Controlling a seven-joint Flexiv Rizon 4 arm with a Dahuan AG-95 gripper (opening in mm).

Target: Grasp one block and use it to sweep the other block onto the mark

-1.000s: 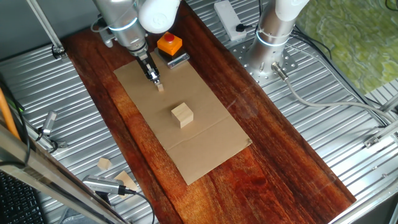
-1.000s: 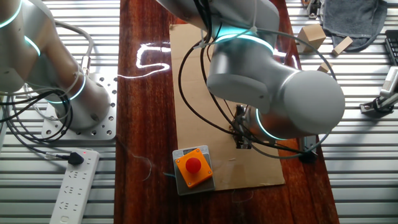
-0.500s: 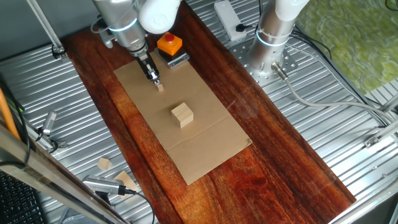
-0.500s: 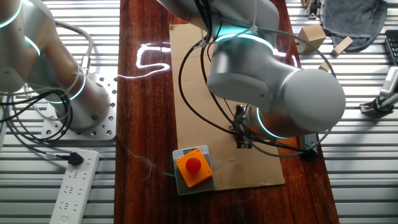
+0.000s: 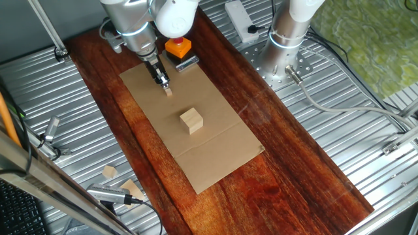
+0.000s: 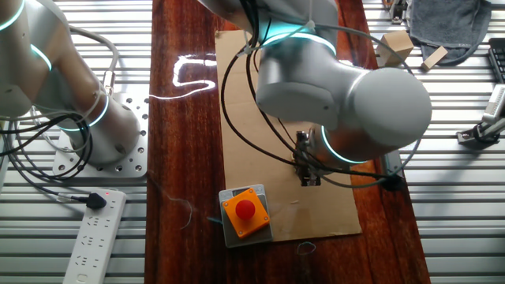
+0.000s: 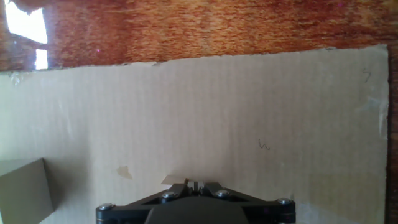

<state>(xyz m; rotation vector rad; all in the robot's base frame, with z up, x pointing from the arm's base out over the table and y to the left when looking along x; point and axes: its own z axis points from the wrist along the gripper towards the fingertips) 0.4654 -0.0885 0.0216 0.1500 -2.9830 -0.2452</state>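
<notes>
My gripper (image 5: 164, 85) stands at the far end of the cardboard sheet (image 5: 215, 153), fingers pointing down and shut just beside the tiny tan wooden block (image 5: 168, 92), which sits at the cardboard surface. In the hand view the jaws are closed, with a sliver of the tiny block (image 7: 175, 181) showing at their tips. The larger pale wooden cube (image 5: 191, 121) rests on the cardboard about a hand's width nearer the camera, apart from the gripper. It shows at the lower left of the hand view (image 7: 22, 190). A faint pencil scribble (image 7: 264, 146) marks the cardboard. In the other fixed view the arm hides both blocks.
An orange box with a red button (image 5: 177, 46) stands just behind the gripper at the cardboard's far edge, also in the other fixed view (image 6: 245, 211). Wooden scraps (image 5: 110, 172) lie on the metal table at the left. A second arm's base (image 5: 285, 49) stands at the right.
The arm's upper joints have shifted slightly to the right. The gripper tips, the tiny block and the cube stay where they were.
</notes>
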